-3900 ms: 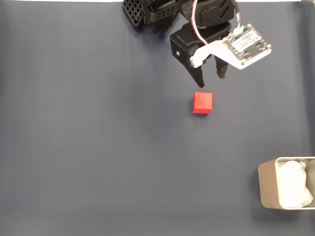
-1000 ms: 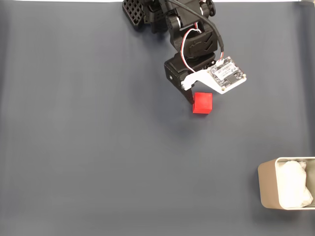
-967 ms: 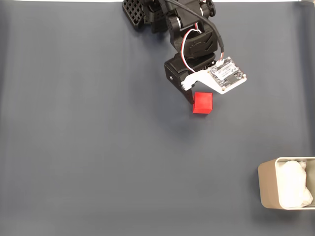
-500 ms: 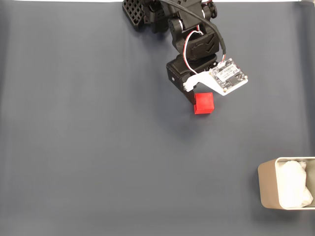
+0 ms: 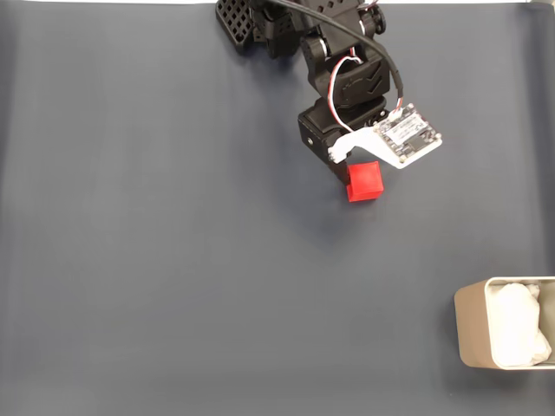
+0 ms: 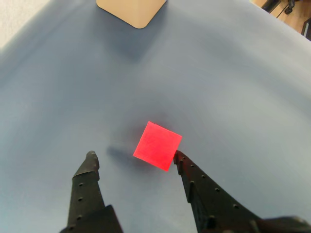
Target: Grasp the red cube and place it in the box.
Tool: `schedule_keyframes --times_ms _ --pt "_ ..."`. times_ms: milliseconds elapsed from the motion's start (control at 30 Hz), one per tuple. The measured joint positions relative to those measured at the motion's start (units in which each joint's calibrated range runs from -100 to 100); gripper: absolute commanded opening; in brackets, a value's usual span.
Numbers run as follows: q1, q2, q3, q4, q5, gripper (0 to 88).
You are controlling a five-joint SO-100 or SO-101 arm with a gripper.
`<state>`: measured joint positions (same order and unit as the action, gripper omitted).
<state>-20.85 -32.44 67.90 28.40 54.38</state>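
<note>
The red cube (image 5: 365, 181) lies on the dark cloth in the fixed view, just below the black arm and its white camera board. In the wrist view the red cube (image 6: 157, 145) sits just ahead of the fingertips, its right corner touching the tip of the right finger (image 6: 179, 158). The left finger (image 6: 90, 162) stands well apart from it. My gripper (image 6: 134, 159) is open and holds nothing; in the fixed view the gripper (image 5: 351, 170) is mostly hidden under the arm. The box (image 5: 473, 325) stands at the lower right edge, white lumpy material inside. Its corner (image 6: 131, 9) shows at the top of the wrist view.
The arm's black base (image 5: 260, 22) stands at the top middle of the fixed view. Dark blue-grey cloth (image 5: 173, 260) covers the table between the cube and the box.
The arm has come down over the cube and drifted a little to the right. The cube has slid slightly right with it. The box has not moved.
</note>
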Motion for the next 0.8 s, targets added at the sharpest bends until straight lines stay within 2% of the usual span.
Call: schedule_keyframes --times_ms 800 --pt "-1.93 0.69 0.00 -4.22 0.54 36.2"
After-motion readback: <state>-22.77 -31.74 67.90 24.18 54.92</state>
